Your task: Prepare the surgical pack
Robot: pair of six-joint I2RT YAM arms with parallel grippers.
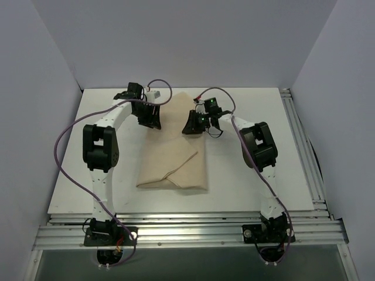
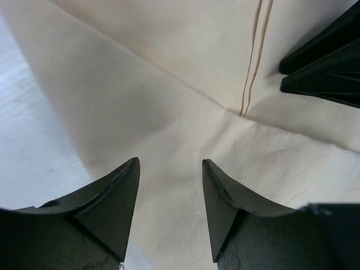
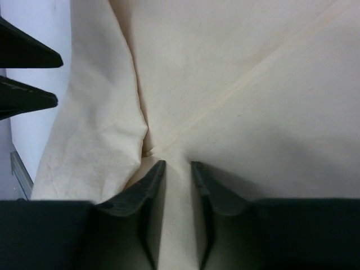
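The tan cloth bundle (image 1: pixel 176 164) lies folded on the surface (image 1: pixel 82 181). At its far end the left claw (image 2: pixel 169 163) hangs spread; the right claw (image 3: pixel 177 164) is partly open, holding nothing.

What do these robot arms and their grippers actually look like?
The left arm and right arm are white links with chunky black joint housings. A purple cable loops along each. The left gripper and right gripper each have two dark, wedge-shaped fingers tapering to points.
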